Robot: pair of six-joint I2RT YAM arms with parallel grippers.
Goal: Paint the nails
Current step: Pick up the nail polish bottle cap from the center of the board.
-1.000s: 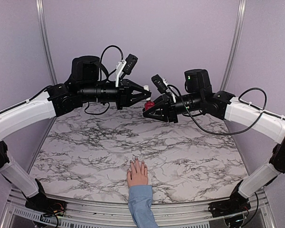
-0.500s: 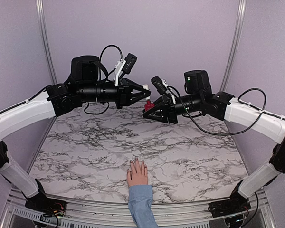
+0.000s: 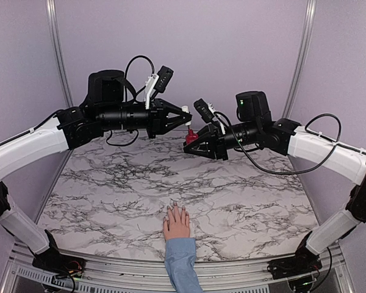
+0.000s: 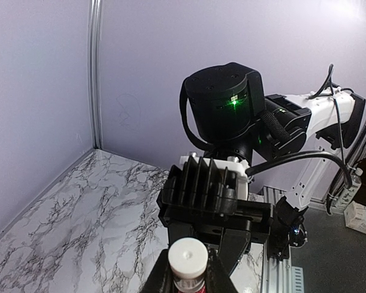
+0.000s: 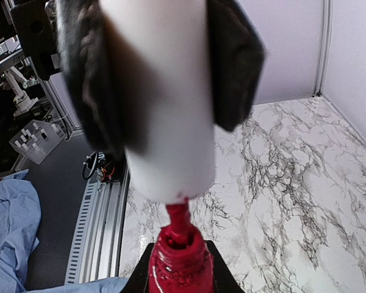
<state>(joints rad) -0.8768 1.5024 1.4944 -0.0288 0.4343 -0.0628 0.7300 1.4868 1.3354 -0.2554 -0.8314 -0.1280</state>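
Clenched on both sides, as far as I can see. From above, the left jaws pinch the white cap (image 3: 186, 121) and the right jaws grip the red polish bottle (image 3: 191, 135) just under it. The two meet high over the far half of the marble bench (image 3: 110, 189). The hand (image 3: 177, 221) lies flat at the near edge, its blue sleeve (image 3: 182, 262) running off toward me. Its long axis goes near to far, so the nails (image 3: 175, 209) point toward the far wall. They are too small for me to tell which are painted. They sit well below and nearer than both jaws, about midway between the arms.

From the left wrist, the cap (image 4: 188, 257) stands end-on between that arm's own fingers. A sliver of the bottle (image 4: 189, 284) shows beneath it, and the right arm's wrist faces it squarely.

From the right wrist, the dark pads (image 5: 235, 61) of the left jaws squeeze the cap (image 5: 165, 97). A red brush stem (image 5: 179, 221) runs down from it into the neck of the bottle (image 5: 180, 271), which the right jaws grasp at the bottom edge. The bristles are hidden inside.

My guess is that the left arm carries the brush, so it has to lift clear, then travel near and down, coming onto the fingertips from the far side.
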